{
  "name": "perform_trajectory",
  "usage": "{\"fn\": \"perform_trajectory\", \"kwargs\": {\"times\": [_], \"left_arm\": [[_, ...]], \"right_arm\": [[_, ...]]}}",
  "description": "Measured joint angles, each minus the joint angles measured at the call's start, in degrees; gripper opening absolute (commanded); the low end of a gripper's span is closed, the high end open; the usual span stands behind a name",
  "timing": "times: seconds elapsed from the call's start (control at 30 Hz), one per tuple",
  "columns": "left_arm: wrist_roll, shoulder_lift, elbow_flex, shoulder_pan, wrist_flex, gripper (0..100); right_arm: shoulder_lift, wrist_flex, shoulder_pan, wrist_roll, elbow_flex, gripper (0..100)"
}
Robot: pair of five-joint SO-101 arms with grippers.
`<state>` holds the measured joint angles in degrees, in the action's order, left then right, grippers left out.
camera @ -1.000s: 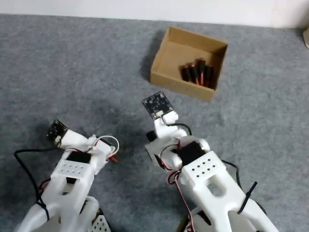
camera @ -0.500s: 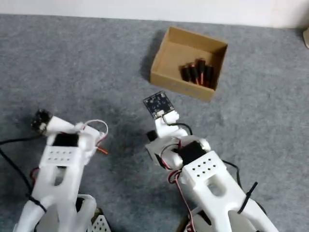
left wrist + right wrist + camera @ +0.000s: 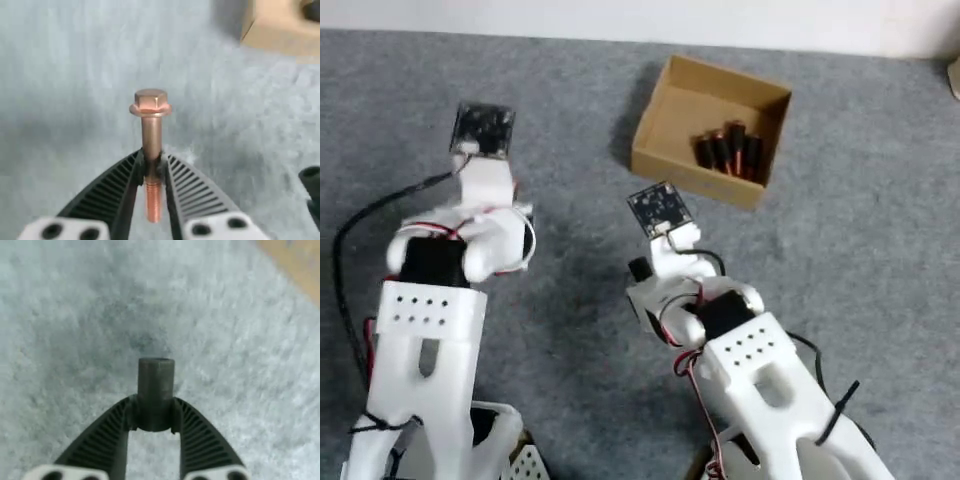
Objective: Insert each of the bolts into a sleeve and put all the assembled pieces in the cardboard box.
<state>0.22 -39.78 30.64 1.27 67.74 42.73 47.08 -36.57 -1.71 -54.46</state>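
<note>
your left end effector [image 3: 152,165] pinches a copper hex-flange bolt [image 3: 151,130] by its shank; your right end effector [image 3: 154,415] pinches a dark, hollow cylindrical sleeve [image 3: 155,385].

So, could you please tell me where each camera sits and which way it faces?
High view: fixed overhead, looking down on left arm, right arm and cardboard box.
Left wrist view: on that wrist, looking along the left end effector, shut on a bolt.
Right wrist view: likewise, along the right end effector, shut on a sleeve.
Shared: high and left wrist views both show the box.
</note>
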Motion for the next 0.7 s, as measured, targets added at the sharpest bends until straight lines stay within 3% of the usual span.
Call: {"fn": "perform_trajectory", "kwargs": {"times": [0.13,0.27,0.4,0.7], "left_arm": [[-6.33,-5.36,-6.07,-1.58,-3.34,0],[-6.77,-17.32,-5.54,-5.71,-3.69,0],[-2.11,-33.32,4.57,-10.02,-9.41,0],[21.63,-63.21,42.11,-10.37,-41.05,1]], "right_arm": [[7.12,-1.05,0.0,0.0,0.0,0.5],[16.79,-2.37,0.0,-0.97,-2.64,0.5],[29.27,-7.03,-3.16,-5.89,-10.9,0.5],[58.99,-10.46,-6.07,-9.85,-30.07,0.5]]}}
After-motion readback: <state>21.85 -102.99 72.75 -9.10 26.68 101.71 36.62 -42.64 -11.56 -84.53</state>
